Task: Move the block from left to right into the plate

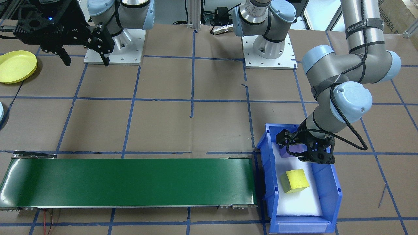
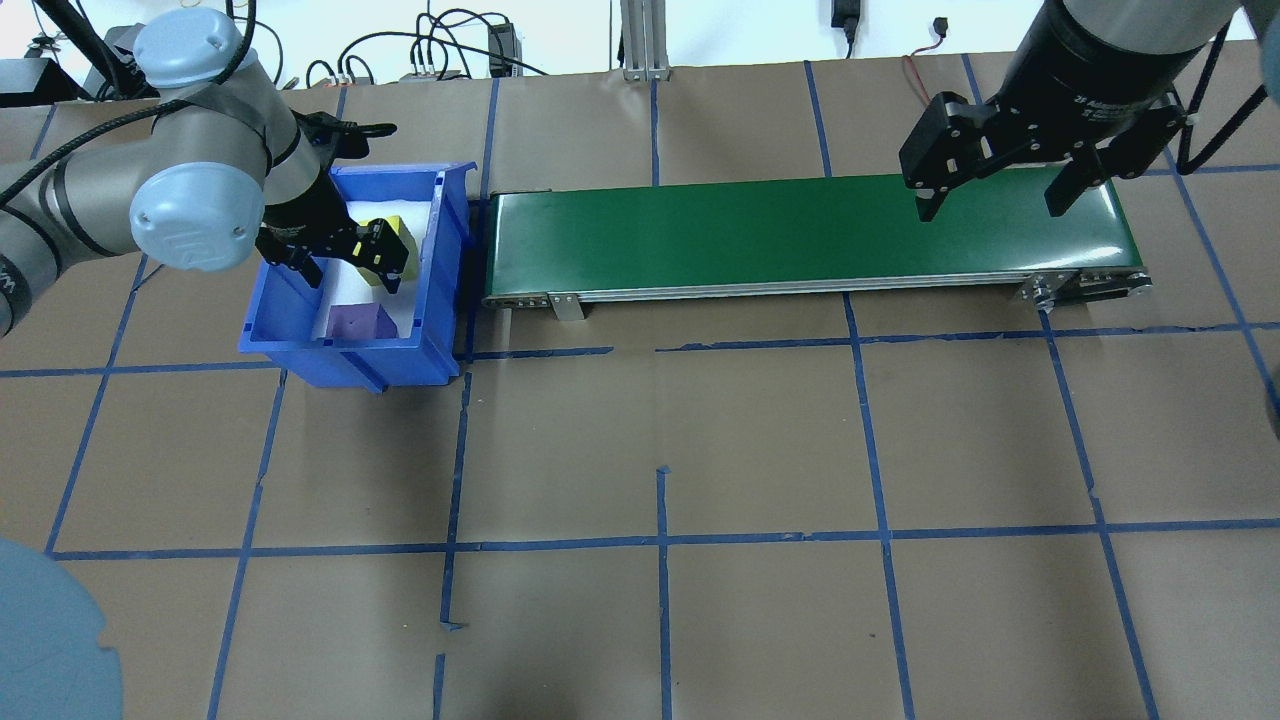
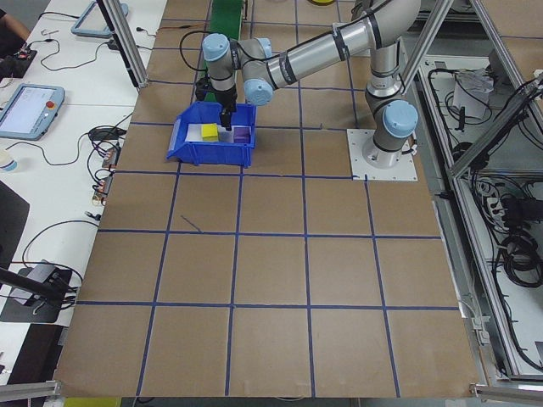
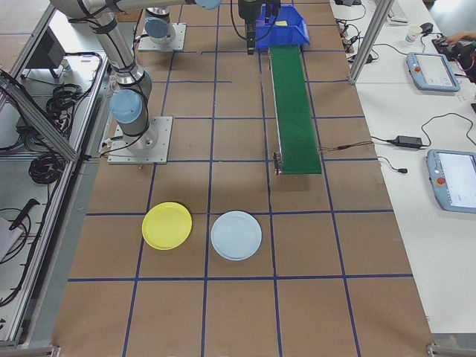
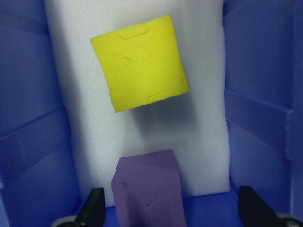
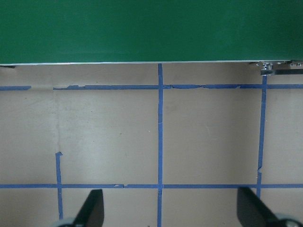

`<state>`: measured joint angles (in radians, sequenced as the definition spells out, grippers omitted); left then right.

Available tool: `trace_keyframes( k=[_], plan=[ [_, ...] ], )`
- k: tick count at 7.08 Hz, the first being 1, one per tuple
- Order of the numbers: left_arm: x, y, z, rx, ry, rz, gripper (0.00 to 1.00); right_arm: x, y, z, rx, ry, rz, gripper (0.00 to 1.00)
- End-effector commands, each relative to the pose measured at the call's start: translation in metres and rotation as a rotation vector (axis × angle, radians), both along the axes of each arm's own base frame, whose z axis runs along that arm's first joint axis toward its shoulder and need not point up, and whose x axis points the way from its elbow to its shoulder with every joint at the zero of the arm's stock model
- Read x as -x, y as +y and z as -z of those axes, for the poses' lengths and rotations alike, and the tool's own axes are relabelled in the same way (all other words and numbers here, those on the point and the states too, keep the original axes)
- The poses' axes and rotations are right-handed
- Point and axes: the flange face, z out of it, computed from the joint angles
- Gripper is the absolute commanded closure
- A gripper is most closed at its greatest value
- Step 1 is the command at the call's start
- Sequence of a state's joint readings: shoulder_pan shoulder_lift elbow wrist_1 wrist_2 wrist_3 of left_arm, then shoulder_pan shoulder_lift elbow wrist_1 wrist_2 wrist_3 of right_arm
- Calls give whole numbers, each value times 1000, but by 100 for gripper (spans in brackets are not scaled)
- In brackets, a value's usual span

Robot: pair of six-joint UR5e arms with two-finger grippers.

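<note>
Left gripper [image 2: 344, 268] spread wide, lowered over blue plastic bin [image 2: 440, 290] at left end of tabletop, above purple foam block [image 5: 147, 191] without contact. Yellow foam cube [image 5: 139, 62] lying on white foam liner [image 5: 203, 142], just beyond purple block, toward bin's far end. Green conveyor belt [image 2: 780, 235] running rightward from bin. Right gripper [image 2: 993, 190] spread, empty, above bare tabletop beside belt. Round yellow plate [image 1: 16, 66] and round pale blue plate [image 4: 236, 235] on tabletop past belt's right end.

Matt foam yellow block [image 5: 139, 61], white foam liner [image 5: 208, 123], glossy blue plastic bin [image 1: 331, 191], smooth green belt [image 1: 130, 182], brown paper tabletop [image 2: 760, 450]
</note>
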<state>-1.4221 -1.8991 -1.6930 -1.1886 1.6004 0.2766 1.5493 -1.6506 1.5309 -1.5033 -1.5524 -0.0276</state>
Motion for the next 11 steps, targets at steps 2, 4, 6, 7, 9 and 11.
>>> trace_keyframes(
  k=[2,4,6,7,9,11],
  plan=[
    [-5,2,3,-17,-32,-15,0,0,-1,1,0,0,0,0],
    [-5,-2,20,-47,-23,-18,0,0,-1,1,-2,1,0,0],
    [-9,4,31,-69,-15,-27,0,0,-1,1,0,0,0,0],
    [-8,10,40,-78,-12,-27,2,0,-1,1,0,0,0,0],
    [-7,13,44,-88,-11,-39,2,0,-1,1,0,0,0,0],
    [-7,17,52,-102,-7,-40,13,0,-1,0,2,0,0,0]
  ],
)
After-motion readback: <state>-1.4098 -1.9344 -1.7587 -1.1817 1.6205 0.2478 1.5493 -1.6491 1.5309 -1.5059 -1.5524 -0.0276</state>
